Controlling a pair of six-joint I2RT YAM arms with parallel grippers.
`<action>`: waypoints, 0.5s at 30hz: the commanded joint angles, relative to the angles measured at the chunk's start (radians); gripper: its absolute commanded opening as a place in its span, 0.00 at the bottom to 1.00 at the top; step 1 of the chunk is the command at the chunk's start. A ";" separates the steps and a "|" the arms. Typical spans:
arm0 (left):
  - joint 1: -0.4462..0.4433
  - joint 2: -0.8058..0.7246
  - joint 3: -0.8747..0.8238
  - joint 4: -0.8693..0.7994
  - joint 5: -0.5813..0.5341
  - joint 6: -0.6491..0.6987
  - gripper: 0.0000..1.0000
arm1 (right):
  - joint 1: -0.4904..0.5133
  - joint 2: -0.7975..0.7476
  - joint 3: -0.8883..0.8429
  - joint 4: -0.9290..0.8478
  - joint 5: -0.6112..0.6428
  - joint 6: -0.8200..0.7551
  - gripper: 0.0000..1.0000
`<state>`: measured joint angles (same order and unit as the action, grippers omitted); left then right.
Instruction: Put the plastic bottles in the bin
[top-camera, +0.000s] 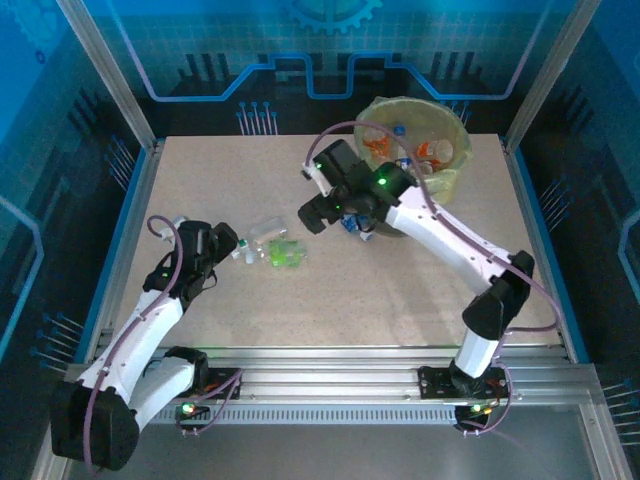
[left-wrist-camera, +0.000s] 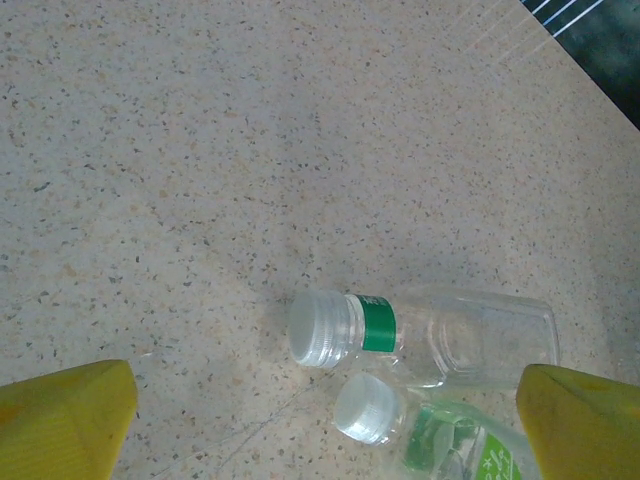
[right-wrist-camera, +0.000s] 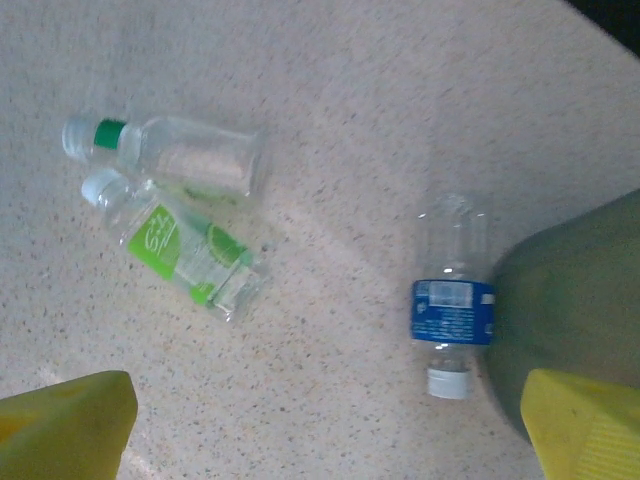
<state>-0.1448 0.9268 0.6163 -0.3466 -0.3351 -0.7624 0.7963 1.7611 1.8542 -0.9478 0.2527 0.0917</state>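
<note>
**Three bottles on the table, two grippers empty**

We count three plastic bottles lying on the table (top-camera: 200, 170). Two are a pair just beside each other at left of centre: a clear bottle with a green neck band (left-wrist-camera: 420, 335) and a green-label bottle (right-wrist-camera: 185, 255), both with white caps. The third, a blue-label bottle (right-wrist-camera: 452, 300), lies alone right against the foot of the bin (top-camera: 455, 175).

The one bin stands in the far right corner, near both table edges. We see several more bottles inside it, too jumbled to count.

The left gripper (left-wrist-camera: 322, 425) hangs over the pair with its jaws spread wide, holding nothing. The right gripper (right-wrist-camera: 325, 425) has its jaws spread just as wide and is also empty, over bare table between the pair and the blue-label bottle.

We see bare surface across the far left and along the near edge.
</note>
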 joint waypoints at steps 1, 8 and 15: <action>0.014 0.001 0.028 -0.027 -0.005 -0.023 0.99 | 0.023 0.052 -0.024 0.022 -0.030 -0.032 1.00; 0.014 0.002 0.015 -0.028 -0.013 -0.041 0.99 | 0.081 0.167 -0.022 0.042 -0.085 -0.159 1.00; 0.015 0.001 0.007 -0.025 -0.013 -0.047 0.99 | 0.100 0.269 0.024 0.023 -0.155 -0.218 1.00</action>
<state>-0.1402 0.9287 0.6163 -0.3576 -0.3355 -0.7879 0.8894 2.0010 1.8385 -0.9161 0.1459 -0.0799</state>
